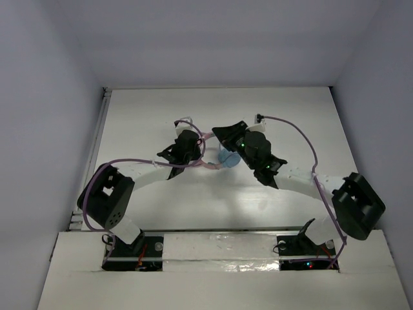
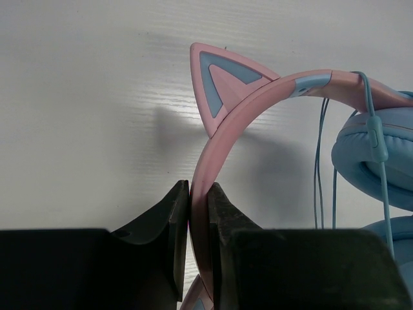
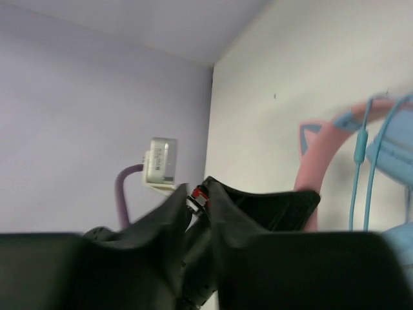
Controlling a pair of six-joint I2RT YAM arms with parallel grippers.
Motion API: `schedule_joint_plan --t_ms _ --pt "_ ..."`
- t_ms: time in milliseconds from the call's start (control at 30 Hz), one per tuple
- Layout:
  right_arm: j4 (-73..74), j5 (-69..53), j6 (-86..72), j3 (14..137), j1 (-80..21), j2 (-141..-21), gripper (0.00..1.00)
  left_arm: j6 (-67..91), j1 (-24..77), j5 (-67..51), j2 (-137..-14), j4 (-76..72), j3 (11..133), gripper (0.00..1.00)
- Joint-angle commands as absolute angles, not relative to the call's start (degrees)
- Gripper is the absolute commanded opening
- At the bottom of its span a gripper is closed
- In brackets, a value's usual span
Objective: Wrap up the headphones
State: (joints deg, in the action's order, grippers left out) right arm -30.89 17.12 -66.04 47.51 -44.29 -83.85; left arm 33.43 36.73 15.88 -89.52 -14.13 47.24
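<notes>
The headphones stand at the table's middle. In the left wrist view I see the pink headband (image 2: 258,103), a cat ear (image 2: 222,81), the light-blue ear cups (image 2: 377,161) and the thin blue cable (image 2: 377,132) looped over the band. My left gripper (image 2: 198,194) is shut on the headband. My right gripper (image 3: 199,194) is raised beside it, almost shut and empty. From the top, an ear cup (image 1: 229,157) shows between the left gripper (image 1: 204,152) and the right gripper (image 1: 224,134).
The white table (image 1: 290,110) is boxed in by pale purple walls (image 3: 77,97) on three sides. Thick purple robot cables (image 1: 293,129) arc over both arms. The left arm's white wrist camera box (image 3: 160,163) sits just behind my right fingertips.
</notes>
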Motion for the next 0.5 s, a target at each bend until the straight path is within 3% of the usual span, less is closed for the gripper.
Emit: schedule_joint_plan --t_ms 0,167,233,467 --pt "-32.35 25.30 -58.30 48.08 -44.38 -77.09 0.18 32.79 36.74 15.47 -88.59 -18.02 52.46 0.00" --pt "-27.96 33.12 -49.58 47.20 -44.38 -67.16 0.13 30.24 36.74 16.87 -91.49 -17.58 56.33 0.00" --pt "-27.16 35.49 -45.98 46.06 -44.38 -62.35 0.00 28.92 36.74 17.66 -93.59 -17.49 58.52 0.00" --pt "-20.41 39.82 -36.75 40.36 -44.38 -49.42 0.00 24.97 36.74 19.69 -103.16 -16.70 67.92 0.00"
